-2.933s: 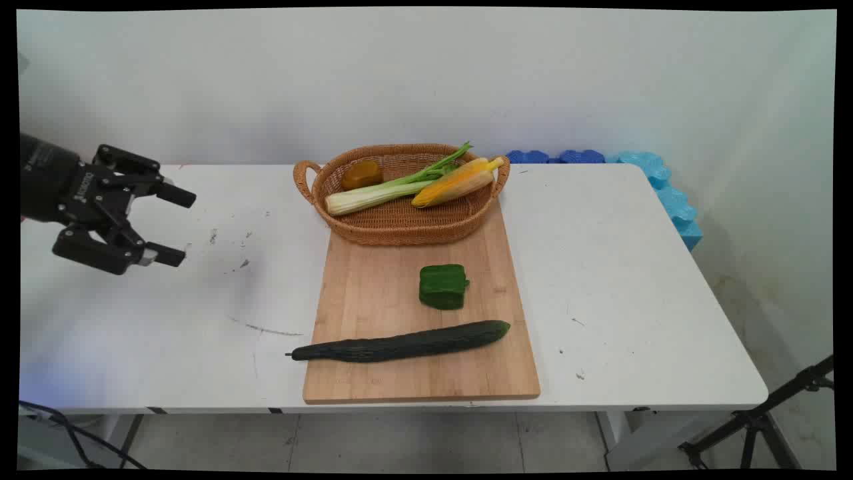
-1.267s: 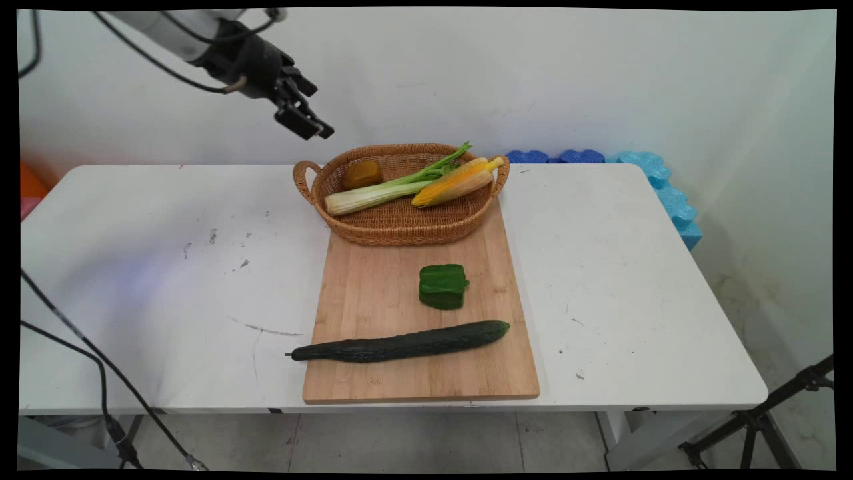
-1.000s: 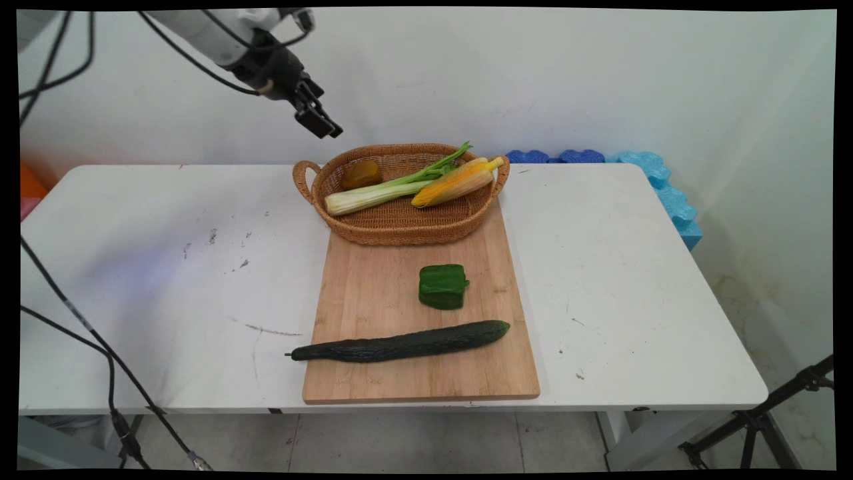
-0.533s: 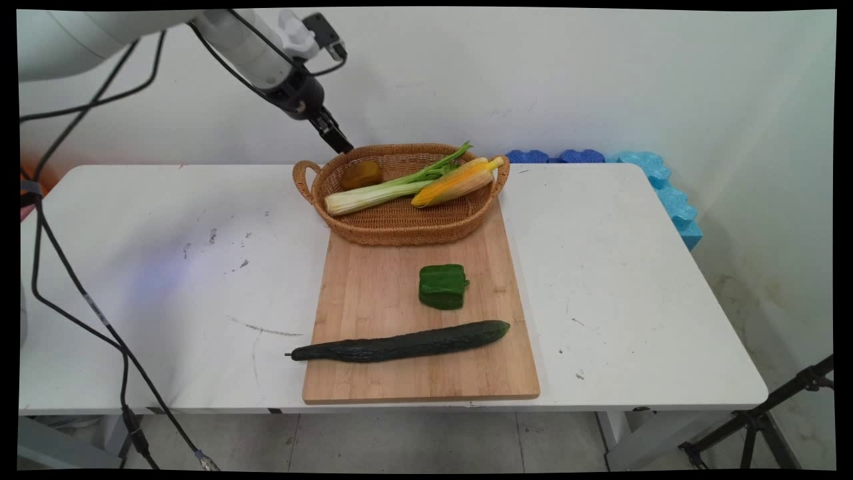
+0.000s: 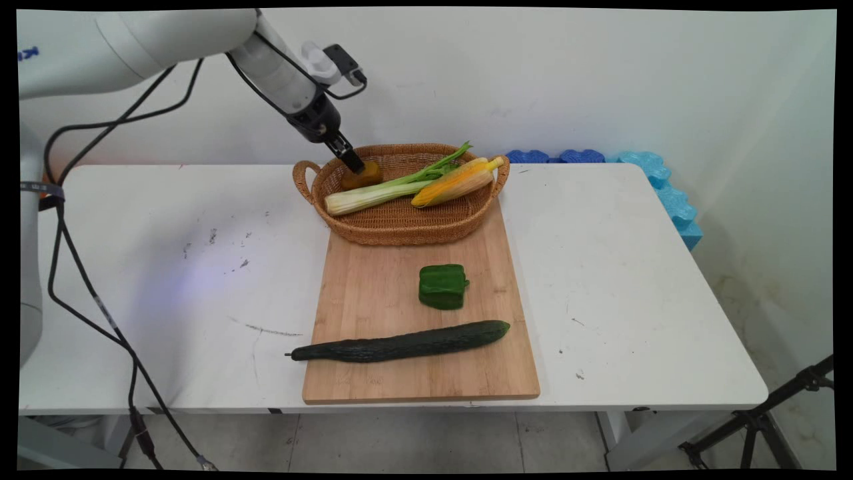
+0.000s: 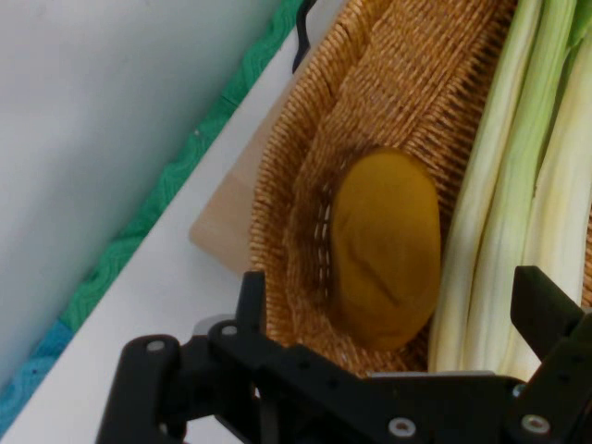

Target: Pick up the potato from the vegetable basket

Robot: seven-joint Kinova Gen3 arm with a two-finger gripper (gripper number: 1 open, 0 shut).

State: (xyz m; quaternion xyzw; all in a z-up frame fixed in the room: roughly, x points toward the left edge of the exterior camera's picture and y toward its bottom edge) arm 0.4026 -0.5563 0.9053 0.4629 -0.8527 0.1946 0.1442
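Nearest, along the wooden board's (image 5: 373, 293) front: a long dark cucumber (image 5: 400, 343), stem end poking past the board's left edge over the white counter (image 5: 166, 287), and a green pepper piece (image 5: 442, 286) just behind. Farther back, on the board's far end: a wicker basket (image 5: 400, 230) with celery (image 5: 386, 190), corn (image 5: 456, 181), and a brownish-yellow potato (image 6: 384, 245) at its left end. Over that potato: the black claw (image 6: 398, 305), spread wide, one finger (image 6: 546, 305) above the celery (image 6: 518, 185), the other (image 6: 250, 301) above the basket's rim (image 6: 287, 231).
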